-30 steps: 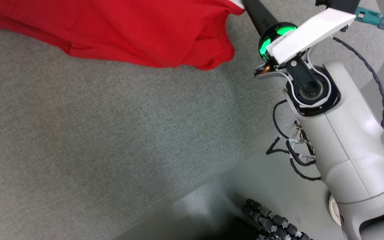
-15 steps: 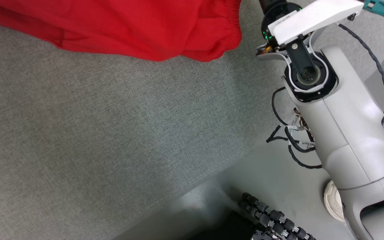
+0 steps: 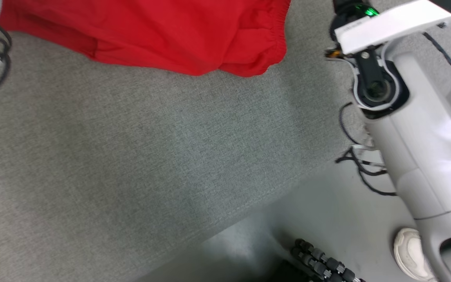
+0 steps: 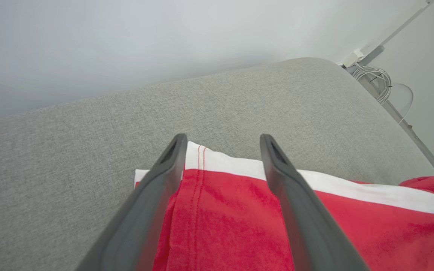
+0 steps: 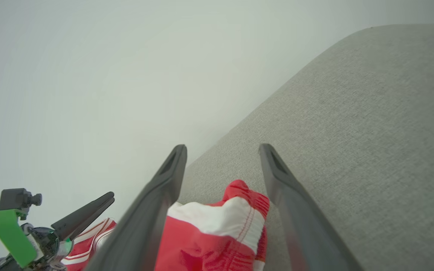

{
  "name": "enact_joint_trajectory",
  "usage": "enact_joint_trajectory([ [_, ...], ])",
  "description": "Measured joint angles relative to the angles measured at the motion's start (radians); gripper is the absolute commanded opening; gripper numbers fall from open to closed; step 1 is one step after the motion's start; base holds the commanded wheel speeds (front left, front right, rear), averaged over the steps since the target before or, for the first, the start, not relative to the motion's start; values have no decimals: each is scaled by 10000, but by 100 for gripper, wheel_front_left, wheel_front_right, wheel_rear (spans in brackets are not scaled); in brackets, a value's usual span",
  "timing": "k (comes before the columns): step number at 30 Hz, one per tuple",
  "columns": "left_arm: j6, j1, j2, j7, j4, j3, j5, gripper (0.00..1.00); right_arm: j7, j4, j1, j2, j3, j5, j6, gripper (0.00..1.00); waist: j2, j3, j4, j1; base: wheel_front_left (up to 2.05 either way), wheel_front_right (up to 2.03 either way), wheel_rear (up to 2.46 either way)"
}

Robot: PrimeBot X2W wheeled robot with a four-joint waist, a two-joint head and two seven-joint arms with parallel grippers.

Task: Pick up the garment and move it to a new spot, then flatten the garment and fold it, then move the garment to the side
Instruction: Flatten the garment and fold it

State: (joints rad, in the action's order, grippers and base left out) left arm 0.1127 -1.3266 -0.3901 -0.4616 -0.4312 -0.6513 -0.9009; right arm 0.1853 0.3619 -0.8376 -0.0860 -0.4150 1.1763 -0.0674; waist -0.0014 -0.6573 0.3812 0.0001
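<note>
The red garment lies on the grey bench. It looks soft, light and floppy. The left hand and right hand are spread wide over it, holding nothing. Best to pinch 2 corners along its white edge.

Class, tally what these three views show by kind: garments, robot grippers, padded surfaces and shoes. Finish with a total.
red garment: 1
grippers: 2 (left gripper, right gripper)
grey padded surface: 1
white shoe: 1
Total: 5
</note>
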Motion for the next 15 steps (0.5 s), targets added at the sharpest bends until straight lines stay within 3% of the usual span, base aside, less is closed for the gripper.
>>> enact_joint_trajectory([
  [5,-171,1155,226,922,441,420,-500,100,479,44,449,-1011,2,-1062,-58,100,0,514,-200,0,0,0,0],
  [13,-293,3282,345,2539,1296,1028,-1235,100,650,-33,2084,-1569,518,-1415,-42,100,0,1496,-709,0,0,0,0],
  [15,-291,4102,178,3275,1569,1072,-1081,100,665,-121,2649,-1950,598,-2006,75,100,0,1881,-945,0,0,0,0],
])
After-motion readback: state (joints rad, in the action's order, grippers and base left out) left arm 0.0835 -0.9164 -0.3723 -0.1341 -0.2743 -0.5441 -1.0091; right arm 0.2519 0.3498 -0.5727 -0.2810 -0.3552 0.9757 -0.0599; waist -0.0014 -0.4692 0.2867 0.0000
